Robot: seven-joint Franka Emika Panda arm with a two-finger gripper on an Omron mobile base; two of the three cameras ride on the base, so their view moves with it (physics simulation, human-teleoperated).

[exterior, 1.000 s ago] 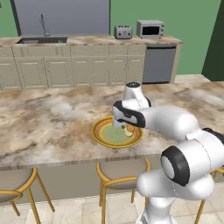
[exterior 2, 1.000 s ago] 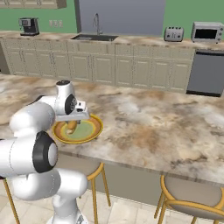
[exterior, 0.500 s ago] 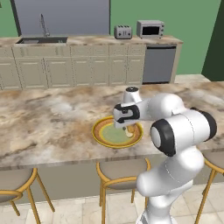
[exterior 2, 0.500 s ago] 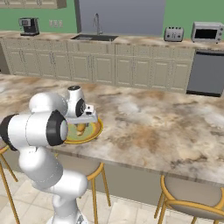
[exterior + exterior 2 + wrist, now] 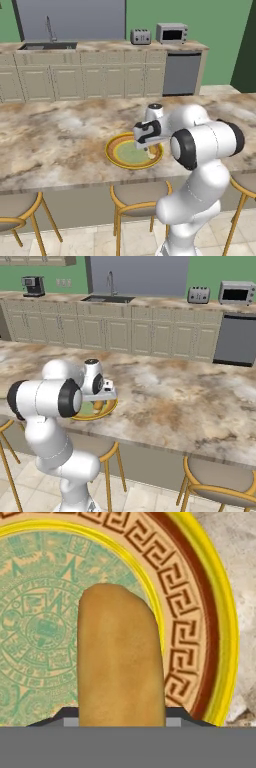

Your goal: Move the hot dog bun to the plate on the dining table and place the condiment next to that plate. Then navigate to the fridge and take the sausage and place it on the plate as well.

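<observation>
My gripper (image 5: 148, 148) is shut on the hot dog bun (image 5: 120, 662), a golden-tan roll that stands between the finger tips in the hand view. It hangs low over the right part of the plate (image 5: 114, 150), whose yellow-orange rim (image 5: 200, 612) and pale green patterned centre lie right under it. From the right base view, the bun (image 5: 98, 405) pokes out below the hand over the plate (image 5: 108, 410). Whether the bun touches the plate I cannot tell. The plate sits near the front edge of the dining table (image 5: 60, 135). The condiment, the sausage and the fridge are out of view.
Yellow-framed bar stools (image 5: 140, 195) (image 5: 220, 476) stand along the table's near side. Behind the table run cream cabinets with a sink (image 5: 47, 46), a toaster (image 5: 141, 36), a microwave (image 5: 172, 33) and a dishwasher (image 5: 181, 73). A coffee machine (image 5: 32, 287) stands at the far left.
The hand has stayed over the plate with the bun in it. The arm's elbow has risen higher.
</observation>
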